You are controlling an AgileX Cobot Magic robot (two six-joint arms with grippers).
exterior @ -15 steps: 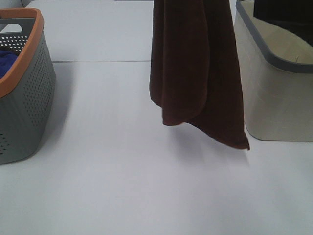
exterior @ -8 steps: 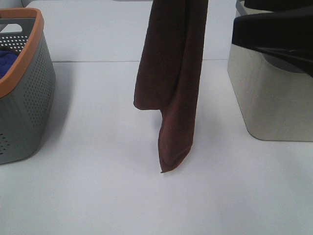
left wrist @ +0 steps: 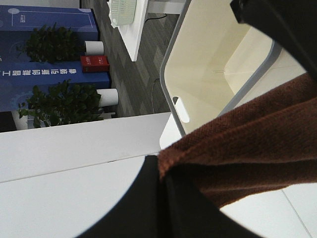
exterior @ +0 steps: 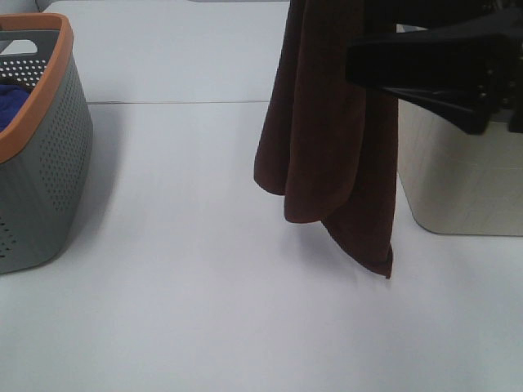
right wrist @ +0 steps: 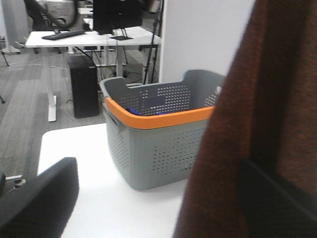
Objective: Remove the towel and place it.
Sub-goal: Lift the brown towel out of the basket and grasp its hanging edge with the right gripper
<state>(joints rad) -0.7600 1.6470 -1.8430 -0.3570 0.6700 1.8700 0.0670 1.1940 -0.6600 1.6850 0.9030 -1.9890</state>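
The dark reddish-brown towel hangs in folds from above the exterior high view, its lowest corner just above the white table, left of the beige basket. My left gripper is out of the exterior view; its wrist view shows it shut on the towel's edge. My right gripper is open, one finger apart from the cloth and the other against the towel. The right arm reaches in from the right at the towel's upper part.
A grey perforated basket with an orange rim stands at the left edge with a blue cloth inside; it also shows in the right wrist view. The white table lies between the baskets.
The towel has swung to the right and hangs wider, its low corner now nearer the beige basket. The right arm has moved left to the towel.
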